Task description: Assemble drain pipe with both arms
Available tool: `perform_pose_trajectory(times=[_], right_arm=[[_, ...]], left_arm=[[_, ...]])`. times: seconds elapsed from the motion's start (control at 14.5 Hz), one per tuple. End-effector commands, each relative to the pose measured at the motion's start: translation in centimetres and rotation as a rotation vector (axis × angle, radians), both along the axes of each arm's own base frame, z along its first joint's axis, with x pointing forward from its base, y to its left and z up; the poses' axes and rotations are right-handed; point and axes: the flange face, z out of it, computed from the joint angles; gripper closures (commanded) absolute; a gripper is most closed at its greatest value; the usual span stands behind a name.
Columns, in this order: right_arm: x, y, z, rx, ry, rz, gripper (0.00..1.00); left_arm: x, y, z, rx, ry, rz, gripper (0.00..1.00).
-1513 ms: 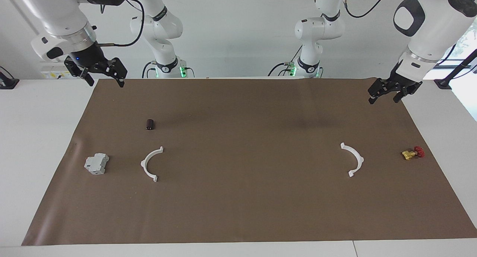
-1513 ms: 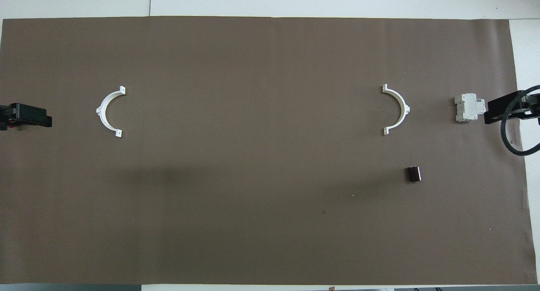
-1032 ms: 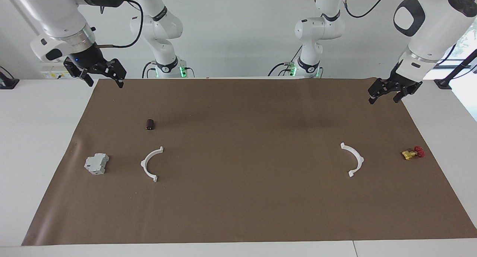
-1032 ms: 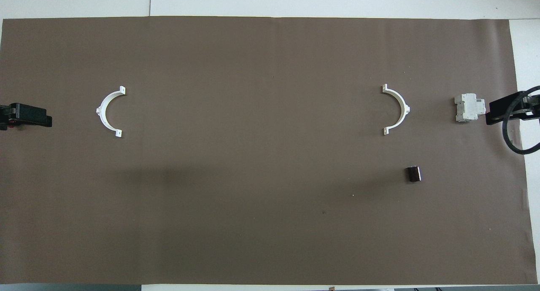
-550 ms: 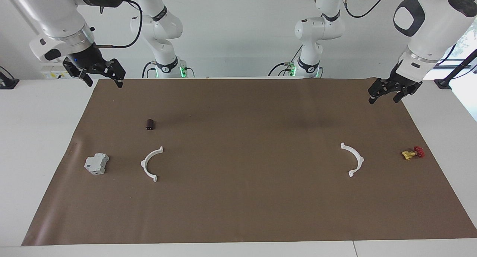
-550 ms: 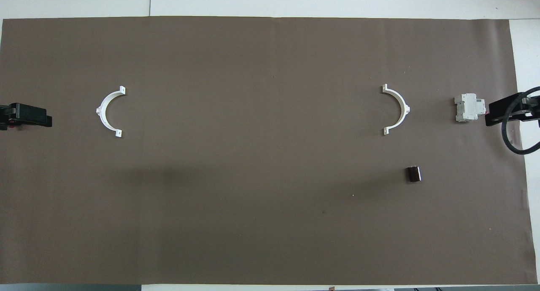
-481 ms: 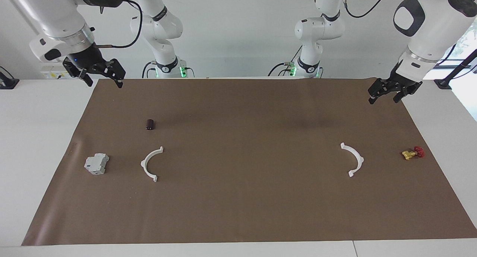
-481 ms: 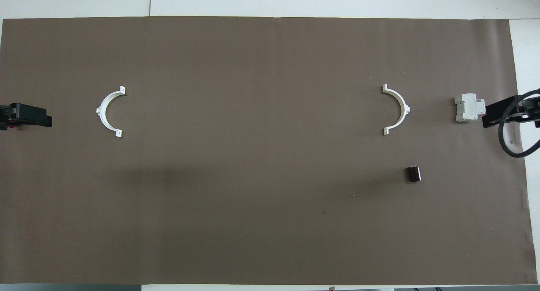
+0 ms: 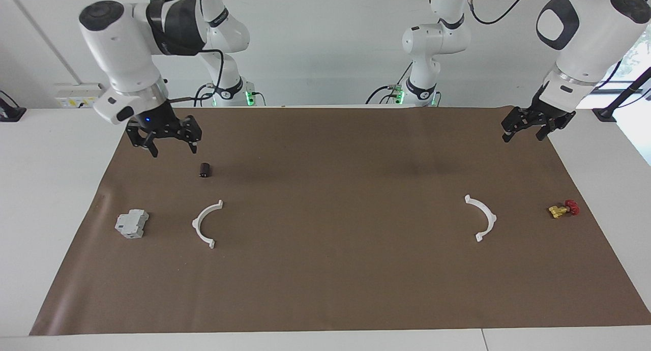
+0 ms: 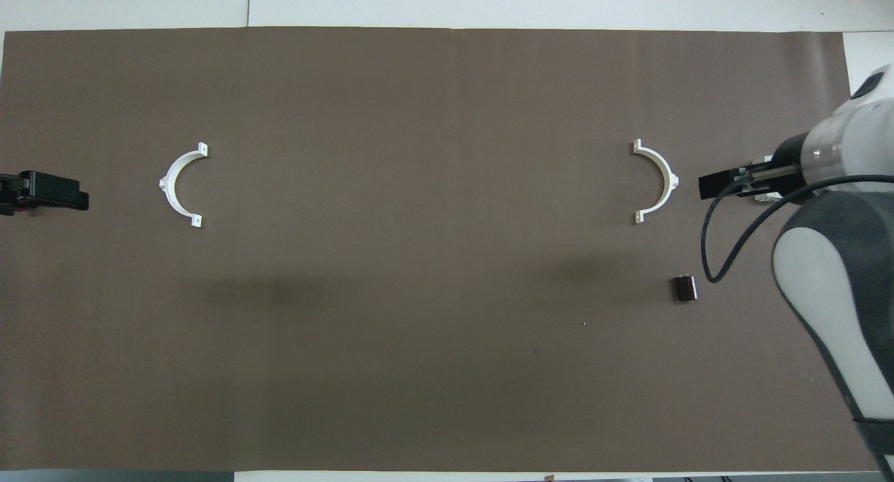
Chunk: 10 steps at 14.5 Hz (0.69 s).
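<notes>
Right gripper [image 9: 171,147]: black two-finger tool on the large white right arm, fingers spread, empty, raised over the brown paper mat [image 9: 330,290] near the small dark cylinder [image 9: 204,170].
Left gripper [image 9: 524,133]: black, fingers spread, empty, waiting over the mat's short edge at the left arm's end.
Drain pipe, first half [image 9: 206,224]: thin white plastic half-circle, flat on the mat, beside the grey boxy block [image 9: 131,224], toward the right arm's end.
Drain pipe, second half [image 9: 481,217]: matching white arc, well apart, near the small yellow valve with red knob [image 9: 563,209].
</notes>
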Motion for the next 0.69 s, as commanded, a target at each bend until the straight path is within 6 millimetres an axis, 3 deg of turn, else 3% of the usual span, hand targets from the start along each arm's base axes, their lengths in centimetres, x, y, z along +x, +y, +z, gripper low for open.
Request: perform_pose_trajectory(times=[0.0,0.21,0.48,0.62], right_arm=[[2.9,0.3,-6.3,0.025,-0.024,0.004,0.0],[4.8,-0.3,-10.9,0.022,-0.038,-0.009,0.0],[6.5,-2.7,-17.4,0.019,-0.016,-0.051,0.0],[6.6,-2.7,-18.3,0.019,-0.006,-0.052,0.0]], left_arm=[[-0.2,-0.8,-0.1,0.014,-0.018,-0.024,0.0],[1.6,-1.0,-1.5,0.015,-0.064,-0.026,0.0],[4.5,-0.9,-6.8,0.019,-0.063,-0.025,0.0],[5.7,-0.6,-10.2,0.022,-0.079,-0.02,0.0]])
